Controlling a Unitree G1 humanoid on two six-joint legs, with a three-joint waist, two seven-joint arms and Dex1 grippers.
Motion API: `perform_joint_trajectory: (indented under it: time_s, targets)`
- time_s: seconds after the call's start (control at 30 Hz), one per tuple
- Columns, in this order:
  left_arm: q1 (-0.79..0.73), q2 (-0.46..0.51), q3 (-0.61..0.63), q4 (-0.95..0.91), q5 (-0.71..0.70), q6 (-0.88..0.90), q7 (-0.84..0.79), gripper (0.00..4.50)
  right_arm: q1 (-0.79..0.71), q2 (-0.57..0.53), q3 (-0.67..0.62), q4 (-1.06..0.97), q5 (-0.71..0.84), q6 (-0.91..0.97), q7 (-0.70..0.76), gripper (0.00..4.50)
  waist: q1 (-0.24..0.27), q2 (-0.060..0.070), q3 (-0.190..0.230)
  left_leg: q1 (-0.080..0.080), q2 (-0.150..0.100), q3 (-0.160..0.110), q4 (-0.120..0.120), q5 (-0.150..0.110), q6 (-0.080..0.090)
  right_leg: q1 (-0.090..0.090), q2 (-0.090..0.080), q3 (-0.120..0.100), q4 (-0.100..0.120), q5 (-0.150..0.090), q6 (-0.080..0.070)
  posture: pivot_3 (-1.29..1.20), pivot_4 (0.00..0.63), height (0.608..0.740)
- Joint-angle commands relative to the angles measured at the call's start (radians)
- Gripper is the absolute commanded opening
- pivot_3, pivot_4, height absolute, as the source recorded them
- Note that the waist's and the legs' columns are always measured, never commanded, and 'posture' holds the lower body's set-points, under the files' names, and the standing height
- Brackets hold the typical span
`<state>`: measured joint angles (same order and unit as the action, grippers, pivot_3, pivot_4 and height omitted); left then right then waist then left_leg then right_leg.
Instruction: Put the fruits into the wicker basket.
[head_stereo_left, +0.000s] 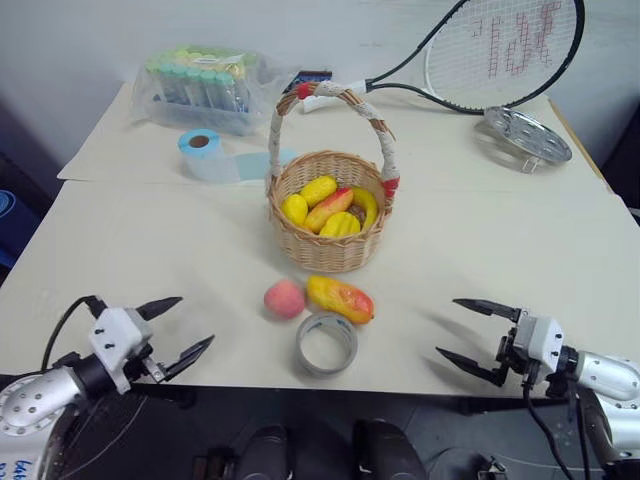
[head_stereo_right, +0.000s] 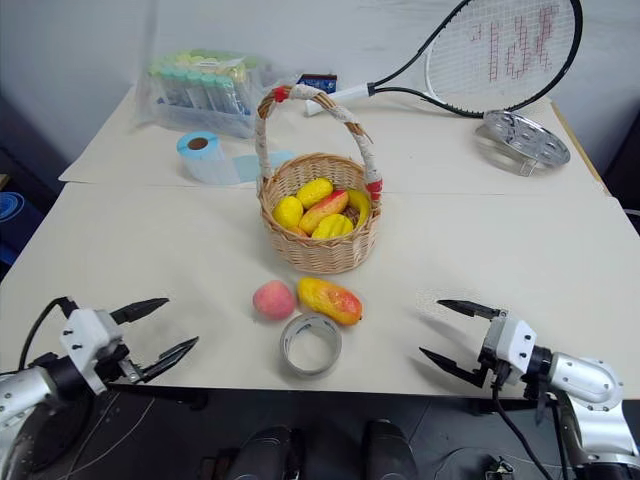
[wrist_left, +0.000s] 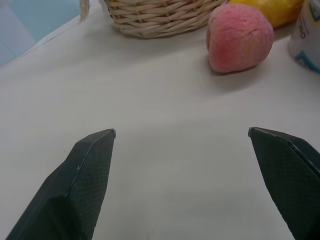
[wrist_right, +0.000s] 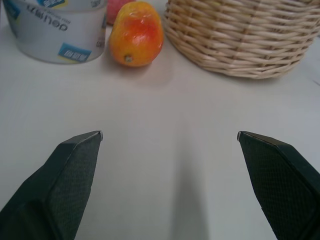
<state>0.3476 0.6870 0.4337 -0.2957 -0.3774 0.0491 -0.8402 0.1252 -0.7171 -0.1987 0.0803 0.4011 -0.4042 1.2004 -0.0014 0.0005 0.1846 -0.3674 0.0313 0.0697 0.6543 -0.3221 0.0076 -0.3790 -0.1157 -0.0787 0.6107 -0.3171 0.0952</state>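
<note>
Peach (head_stereo_left: 284, 298), mango (head_stereo_left: 340, 298) beside upright basket (head_stereo_left: 330, 240)

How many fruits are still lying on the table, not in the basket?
2. The peach and the mango lie side by side on the table, just in front of the wicker basket, beside a tape roll.

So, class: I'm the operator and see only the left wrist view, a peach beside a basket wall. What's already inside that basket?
Observer: The wicker basket holds yellow lemons, a banana and a mango-like fruit.
Operator: What lies past the peach?
Observer: Beside the peach lies a whole mango, with a tape roll just in front.
Operator: And the right gripper?
Observer: The right gripper is open and empty, over the table's near edge.
</note>
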Motion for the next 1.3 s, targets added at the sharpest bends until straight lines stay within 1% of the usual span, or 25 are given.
perform_joint_trajectory:
  time_s: [0.03, 0.2, 0.3, 0.37, 0.47, 0.53, 0.63, 0.7, 0.77, 0.83, 0.9, 0.97, 1.07, 1.17, 1.3]
  targets:
    - [0.017, 0.007, 0.033, 0.003, -0.013, -0.024, -0.023, 4.50, 0.025, -0.025, -0.030, -0.012, 0.022, -0.021, 0.029, 4.46, 0.000, 0.000, 0.000, 0.000, 0.000, 0.000, 0.000, 0.000, 0.000, 0.000, 0.000, 0.000, -0.001, 0.000, 0.000, 0.00, 0.150, 0.740]
    - [0.019, 0.011, 0.033, -0.029, -0.087, 0.058, -0.046, 4.50, 0.037, -0.038, -0.029, -0.011, 0.037, -0.008, 0.056, 4.46, 0.000, 0.000, 0.000, 0.000, 0.000, 0.000, 0.001, 0.000, 0.000, 0.000, 0.000, 0.000, 0.000, 0.000, 0.000, 0.00, 0.150, 0.740]
    - [0.027, 0.045, 0.026, -0.089, -0.178, 0.195, -0.073, 4.50, 0.036, -0.044, -0.025, -0.047, 0.060, 0.035, 0.062, 4.46, 0.000, 0.000, 0.000, 0.000, 0.000, 0.000, 0.001, 0.000, 0.000, 0.000, 0.000, 0.000, 0.001, 0.000, 0.000, 0.00, 0.150, 0.740]
    - [0.025, 0.056, 0.026, -0.135, -0.228, 0.246, -0.083, 4.50, 0.039, -0.063, -0.027, -0.122, 0.121, 0.141, 0.060, 4.46, 0.000, 0.000, 0.000, 0.000, 0.000, 0.000, 0.001, 0.000, 0.000, 0.000, 0.000, 0.000, 0.001, 0.000, 0.000, 0.00, 0.150, 0.740]
    - [0.042, 0.077, 0.011, -0.207, -0.232, 0.267, -0.111, 4.50, 0.004, -0.097, 0.015, -0.275, 0.159, 0.198, 0.098, 4.46, -0.003, 0.000, 0.000, 0.000, 0.000, -0.001, 0.001, 0.000, 0.000, 0.000, -0.001, 0.001, 0.001, 0.000, 0.000, 0.00, 0.150, 0.740]
    - [0.057, 0.094, -0.008, -0.241, -0.225, 0.263, -0.145, 4.50, -0.067, -0.114, 0.082, -0.370, 0.157, 0.244, 0.117, 4.46, -0.008, 0.000, 0.000, 0.000, 0.001, -0.001, 0.000, 0.000, -0.001, 0.000, 0.000, 0.001, 0.001, 0.000, 0.000, 0.00, 0.150, 0.740]
    - [0.072, 0.121, -0.048, -0.287, -0.242, 0.294, -0.188, 4.50, -0.250, -0.109, 0.222, -0.463, 0.130, 0.341, 0.132, 4.46, -0.014, 0.000, 0.000, 0.001, 0.001, -0.001, 0.000, 0.001, -0.002, 0.000, 0.000, 0.001, 0.001, -0.001, -0.001, 0.00, 0.150, 0.740]
    - [0.083, 0.135, -0.084, -0.317, -0.227, 0.296, -0.205, 4.50, -0.345, -0.118, 0.309, -0.487, 0.072, 0.389, 0.153, 4.46, -0.013, 0.001, 0.000, 0.000, 0.001, -0.001, 0.000, 0.001, -0.002, -0.002, 0.000, 0.001, 0.001, -0.001, -0.001, 0.00, 0.150, 0.740]
    - [0.081, 0.126, -0.104, -0.330, -0.206, 0.279, -0.198, 4.50, -0.419, -0.109, 0.378, -0.502, 0.012, 0.407, 0.158, 4.46, -0.002, 0.000, 0.000, -0.002, 0.000, -0.002, -0.001, 0.001, -0.002, -0.004, 0.000, 0.001, 0.001, -0.001, -0.002, 0.00, 0.150, 0.740]
    - [0.072, 0.109, -0.109, -0.339, -0.216, 0.285, -0.177, 4.50, -0.510, -0.083, 0.451, -0.500, -0.020, 0.423, 0.189, 4.46, 0.001, 0.000, 0.000, -0.004, 0.000, -0.002, -0.001, 0.003, -0.007, -0.005, 0.000, 0.000, 0.001, -0.002, -0.003, 0.00, 0.150, 0.740]
    - [0.077, 0.102, -0.109, -0.338, -0.213, 0.281, -0.176, 4.50, -0.598, -0.057, 0.529, -0.481, -0.048, 0.442, 0.241, 4.46, -0.003, 0.000, 0.000, -0.005, 0.000, -0.002, 0.000, 0.002, -0.006, -0.005, 0.000, 0.000, 0.000, -0.002, -0.003, 0.00, 0.150, 0.740]
    - [0.080, 0.096, -0.101, -0.334, -0.211, 0.273, -0.176, 4.50, -0.671, -0.024, 0.612, -0.427, -0.111, 0.452, 0.274, 4.46, -0.006, 0.000, 0.000, -0.005, 0.000, -0.001, 0.001, 0.002, -0.006, -0.005, 0.000, 0.000, 0.000, -0.002, -0.003, 0.00, 0.150, 0.740]
    - [0.080, 0.095, -0.085, -0.342, -0.222, 0.273, -0.173, 4.50, -0.726, 0.002, 0.695, -0.336, -0.210, 0.428, 0.298, 4.46, -0.011, -0.001, 0.000, -0.004, 0.000, -0.001, 0.001, 0.002, -0.006, -0.005, 0.000, -0.001, 0.001, -0.002, -0.003, 0.00, 0.150, 0.740]
    - [0.086, 0.096, -0.073, -0.349, -0.226, 0.273, -0.178, 4.50, -0.744, 0.016, 0.745, -0.273, -0.275, 0.412, 0.307, 3.89, -0.007, -0.001, 0.000, -0.005, 0.000, -0.001, 0.004, 0.002, -0.006, -0.004, 0.000, -0.001, 0.002, -0.002, -0.003, 0.00, 0.150, 0.740]
    - [0.100, 0.097, -0.057, -0.355, -0.223, 0.269, -0.183, 4.50, -0.741, 0.071, 0.761, -0.232, -0.328, 0.387, 0.258, 2.55, -0.013, -0.001, 0.000, -0.005, 0.000, -0.001, 0.006, 0.002, -0.006, -0.004, 0.000, -0.001, 0.004, -0.002, -0.003, 0.00, 0.150, 0.740]
